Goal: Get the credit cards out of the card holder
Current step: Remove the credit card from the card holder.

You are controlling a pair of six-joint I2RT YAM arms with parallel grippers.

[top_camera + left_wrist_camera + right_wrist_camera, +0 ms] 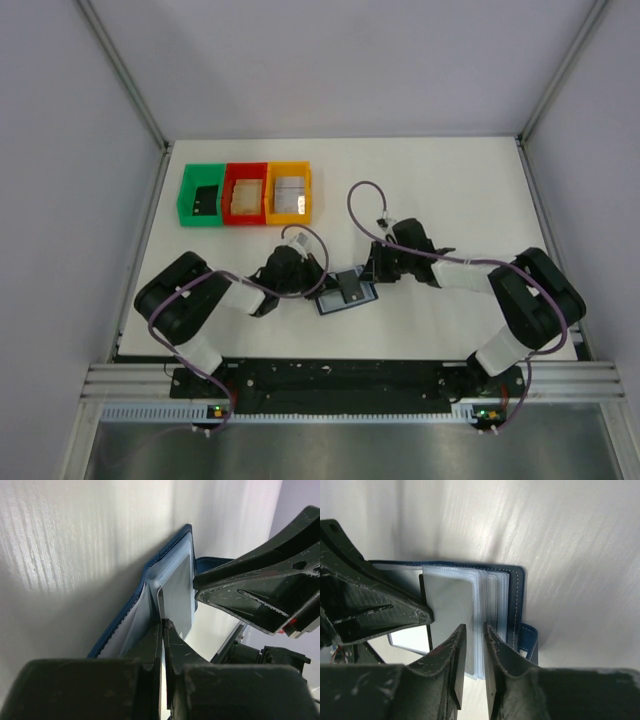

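Note:
The dark blue card holder [345, 292] lies open on the white table between my two grippers. In the left wrist view its blue cover [131, 609] and clear sleeves fan open, and a silvery-grey credit card [178, 597] sticks out of them. My left gripper [164, 625] is shut on that card's near edge. In the right wrist view the same card [451, 602] shows in front of the sleeves. My right gripper [472, 631] stands narrowly open astride the sleeves' edge, its right finger against them. In the top view the left gripper [318, 282] and right gripper [372, 272] flank the holder.
Three small bins stand in a row at the back left: green [187, 196], red [229, 194] and orange [270, 192], each with flat things inside. The two grippers' fingers [250, 590] are about a card's width apart over the holder. Cables loop above both arms.

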